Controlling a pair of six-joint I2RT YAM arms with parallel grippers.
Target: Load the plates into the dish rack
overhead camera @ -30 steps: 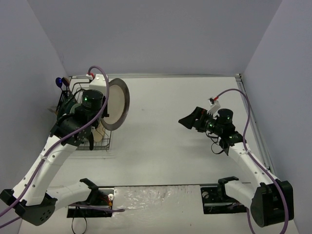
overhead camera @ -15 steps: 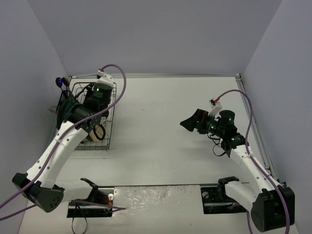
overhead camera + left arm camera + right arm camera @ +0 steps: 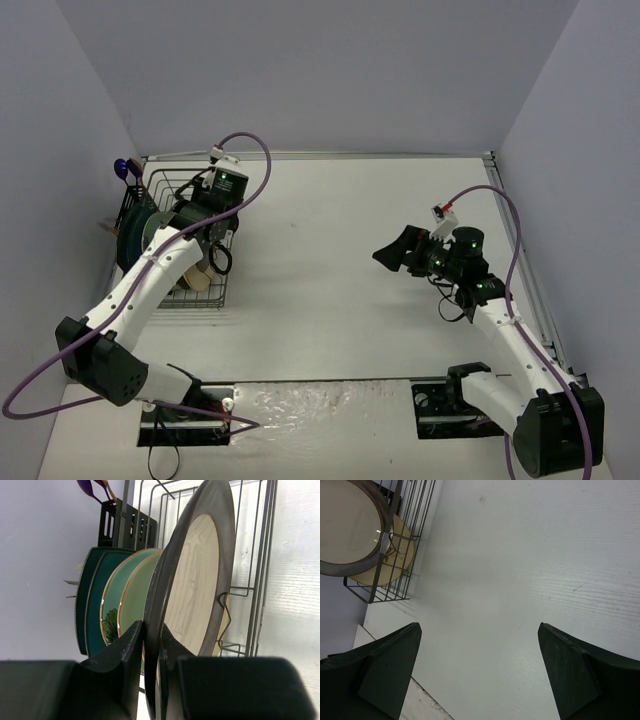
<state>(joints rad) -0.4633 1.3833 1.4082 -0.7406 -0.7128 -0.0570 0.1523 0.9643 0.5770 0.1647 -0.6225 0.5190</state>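
Note:
My left gripper [image 3: 151,627] is shut on the rim of the brown-rimmed round plate [image 3: 195,585], which it holds upright inside the dish rack [image 3: 260,580]. Whether the plate's lower edge rests on the wires is hidden. To its left stand a pale mint plate [image 3: 137,595], a floral plate [image 3: 111,615] and two dark teal plates [image 3: 92,605]. In the top view the left arm's wrist [image 3: 222,185] hangs over the dish rack [image 3: 185,300] and covers the held plate. My right gripper [image 3: 385,252] hovers open over bare table, nothing between its fingers [image 3: 395,655].
A black cutlery caddy [image 3: 120,527] with purple utensils sits at the rack's far left corner. The rack stands against the left wall. The right wrist view shows the brown-rimmed plate [image 3: 350,530] and rack wires [image 3: 405,555] at its upper left.
The left arm has swung the brown-rimmed plate from beside the rack's right edge into the rack, lowering and turning it. The right arm has barely shifted.

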